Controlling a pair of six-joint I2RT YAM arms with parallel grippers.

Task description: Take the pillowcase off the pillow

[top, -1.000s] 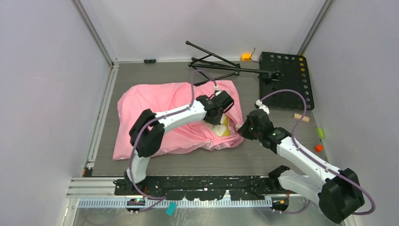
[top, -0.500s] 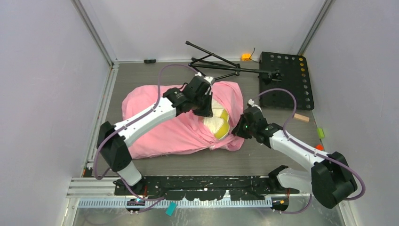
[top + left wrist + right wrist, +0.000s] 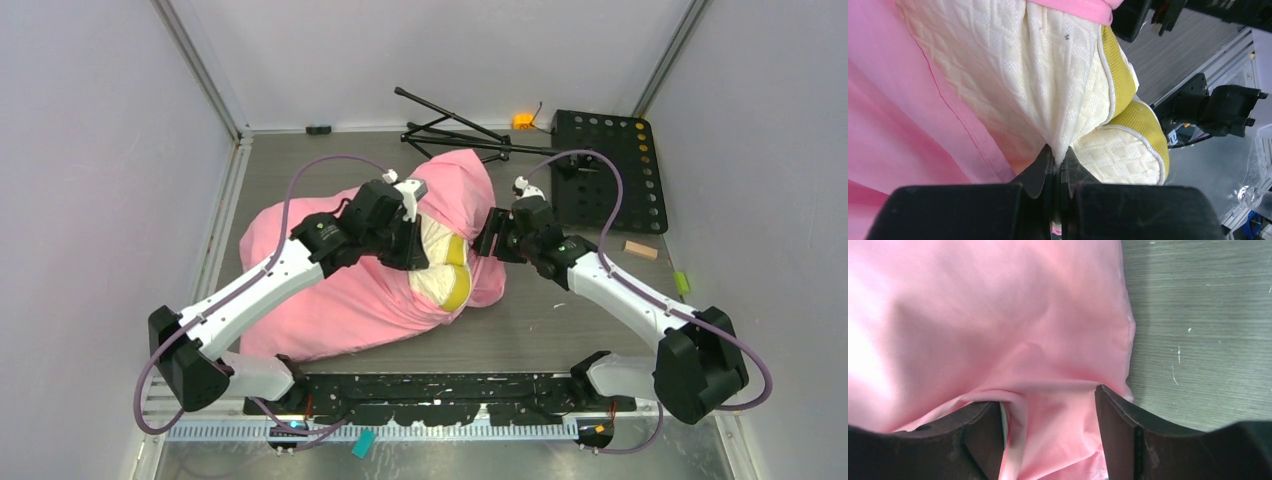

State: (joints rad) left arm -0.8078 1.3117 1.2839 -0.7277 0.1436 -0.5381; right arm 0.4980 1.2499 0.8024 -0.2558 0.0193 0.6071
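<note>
The pink pillowcase [image 3: 330, 295] lies crumpled across the table's middle, its mouth facing right. The cream quilted pillow [image 3: 440, 272] with its yellow edge band bulges out of that mouth. My left gripper [image 3: 413, 252] reaches in from the left and is shut on a fold of the pillow [image 3: 1048, 65], pinched at the tips [image 3: 1058, 161]; pink pillowcase [image 3: 898, 125] fills the view's left side. My right gripper [image 3: 484, 240] stands open at the pillowcase's right edge. Loose pink pillowcase [image 3: 998, 315] lies between its spread fingers [image 3: 1048, 412] without being clamped.
A folded black tripod [image 3: 460, 135] lies behind the bundle. A black perforated plate [image 3: 610, 165] sits at the back right, with a wooden block [image 3: 640, 250] and small green [image 3: 681, 282] and orange [image 3: 677, 313] pieces near the right wall. Walls close in on three sides.
The right gripper went from shut to open and moved toward the back. The left arm swung left, dragging the pillow; more cream shows at the pillowcase's mouth, and the bundle shifted.
</note>
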